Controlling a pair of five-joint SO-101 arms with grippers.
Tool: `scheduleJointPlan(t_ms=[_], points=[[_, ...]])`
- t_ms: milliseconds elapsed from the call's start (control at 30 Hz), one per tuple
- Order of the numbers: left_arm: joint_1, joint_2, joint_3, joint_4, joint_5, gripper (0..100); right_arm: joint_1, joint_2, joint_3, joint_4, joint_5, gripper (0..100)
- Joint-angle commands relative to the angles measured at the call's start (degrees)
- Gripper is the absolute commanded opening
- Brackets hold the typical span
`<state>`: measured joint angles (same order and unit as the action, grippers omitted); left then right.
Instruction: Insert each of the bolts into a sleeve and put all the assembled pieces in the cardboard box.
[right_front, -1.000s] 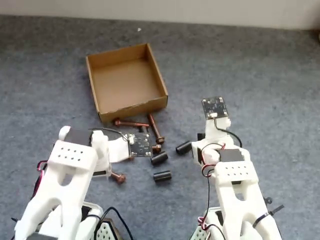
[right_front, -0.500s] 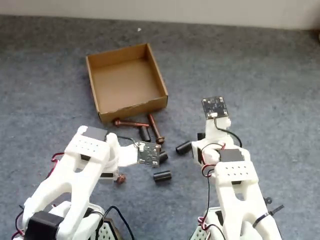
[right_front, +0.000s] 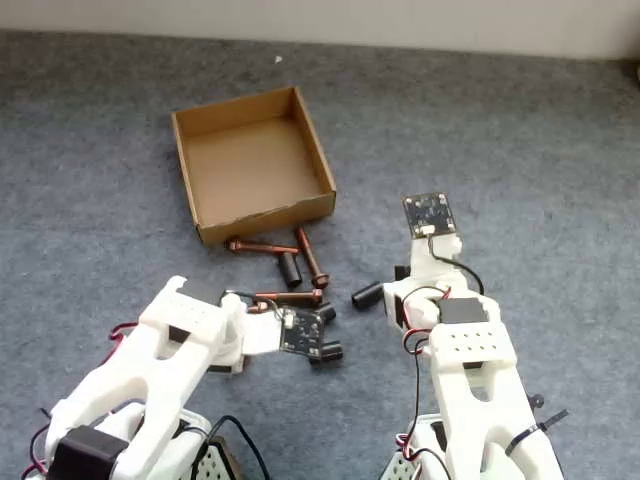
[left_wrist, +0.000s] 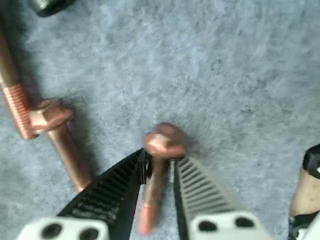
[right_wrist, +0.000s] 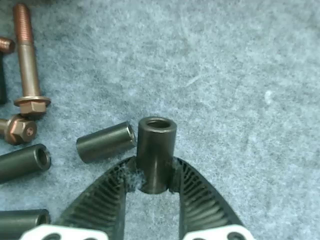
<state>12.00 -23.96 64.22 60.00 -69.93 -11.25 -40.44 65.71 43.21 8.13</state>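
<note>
My left gripper (left_wrist: 159, 160) is shut on a copper bolt (left_wrist: 163, 141), its hex head sticking out past the fingertips just above the carpet. My right gripper (right_wrist: 154, 166) is shut on a black sleeve (right_wrist: 156, 145), held upright with its bore open. A second sleeve (right_wrist: 106, 142) lies right beside it. In the high view the cardboard box (right_front: 270, 218) sits at the back left. Loose bolts (right_front: 262, 245) (right_front: 310, 257) (right_front: 290, 297) and sleeves (right_front: 289, 268) (right_front: 368, 295) (right_front: 325, 352) lie between the box and both arms.
Grey carpet covers the whole floor. Another bolt (left_wrist: 61, 137) lies close beside my left gripper. Two more sleeves (right_wrist: 22, 162) (right_wrist: 20, 217) and a bolt (right_wrist: 27, 65) lie to one side of my right gripper. Open carpet stretches to the right of the right arm.
The left arm has swung to the right, toward the loose sleeves in the middle. The right arm has kept still with its sleeve.
</note>
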Motion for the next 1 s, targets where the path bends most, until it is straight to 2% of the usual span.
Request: scheduleJointPlan(t_ms=[0,67,200,400,733,867,967], points=[[2.59,-0.40,0.31,-1.85,-0.44,0,0.84,-1.63,-0.22,-0.84,-0.53,0.5],[2.68,-0.66,-0.66,-0.26,1.85,1,0.84,-2.07,-0.04,-0.66,-0.44,0.5],[2.24,-5.85,-5.76,4.75,11.25,1,0.66,-2.24,0.31,1.63,-0.09,0.5],[2.33,-22.81,-7.69,10.29,18.73,1,0.48,-5.76,-0.22,5.23,-0.09,0.5],[0.84,-49.45,-7.78,9.93,38.86,1,-0.13,-32.57,-0.13,11.91,0.00,0.5],[1.01,-56.75,-7.87,9.76,47.12,1,-5.85,-38.81,-0.13,12.53,0.00,0.5],[1.19,-61.41,-7.87,6.68,52.75,1,-10.24,-41.10,-0.04,12.09,0.00,0.5]])
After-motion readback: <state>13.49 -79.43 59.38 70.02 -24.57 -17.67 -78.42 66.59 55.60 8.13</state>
